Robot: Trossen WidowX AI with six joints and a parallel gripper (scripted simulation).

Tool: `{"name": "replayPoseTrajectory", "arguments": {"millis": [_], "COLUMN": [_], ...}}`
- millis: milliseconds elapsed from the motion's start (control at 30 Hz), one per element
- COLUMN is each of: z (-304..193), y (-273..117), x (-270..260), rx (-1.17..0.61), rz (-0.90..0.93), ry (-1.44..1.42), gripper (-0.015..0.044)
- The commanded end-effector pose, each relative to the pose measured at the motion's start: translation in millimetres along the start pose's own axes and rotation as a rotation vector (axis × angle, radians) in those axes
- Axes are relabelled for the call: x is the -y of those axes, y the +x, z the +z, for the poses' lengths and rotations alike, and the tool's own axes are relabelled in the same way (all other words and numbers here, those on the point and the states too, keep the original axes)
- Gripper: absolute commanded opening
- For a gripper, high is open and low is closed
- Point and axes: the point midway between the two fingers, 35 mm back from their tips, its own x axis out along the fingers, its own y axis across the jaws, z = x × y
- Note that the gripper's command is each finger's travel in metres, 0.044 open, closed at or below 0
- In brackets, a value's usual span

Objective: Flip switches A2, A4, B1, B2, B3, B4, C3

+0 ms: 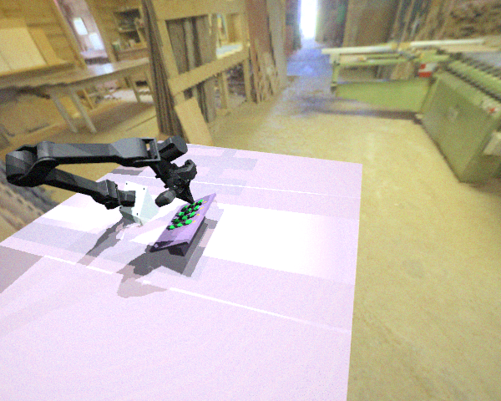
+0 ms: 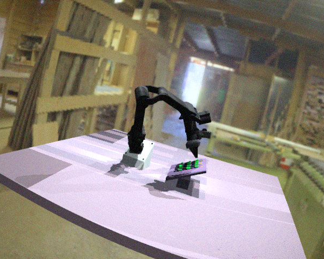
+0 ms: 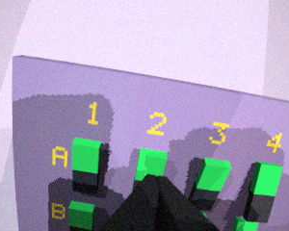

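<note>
The purple panel (image 1: 178,236) (image 2: 202,169) (image 3: 122,93) is tilted on a dark stand and bears rows of green-and-black switches. My gripper (image 1: 192,201) (image 2: 196,156) (image 3: 154,184) is shut and empty, pointing down at the panel's far row. In the wrist view its tips cover the near part of switch A2 (image 3: 152,161); whether they touch it I cannot tell. Switches A1 (image 3: 87,156), A3 (image 3: 214,175) and A4 (image 3: 267,180) show green far parts and dark near parts. B1 (image 3: 81,215) shows partly. The fingers hide B2; most of row B and row C are hidden or out of the wrist view.
The pale table (image 1: 264,311) (image 2: 128,211) carries the panel and the arm's white base (image 1: 144,207) (image 2: 145,157). Printed yellow numbers lie just beyond row A. The closely spaced neighbouring switches stand on both sides of the fingertips.
</note>
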Motion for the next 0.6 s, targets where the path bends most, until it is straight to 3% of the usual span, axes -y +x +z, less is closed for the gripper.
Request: {"name": "replayPoseTrajectory", "arguments": {"millis": [0, 567], "z": [-2.6, -2.3], "y": [4.7, 16.3], "x": [-0.9, -0.8], "rx": [-0.006, -0.006], "rz": [-0.006, -0.007], "ry": [-0.012, -0.012], "gripper": [0.0, 0.0]}}
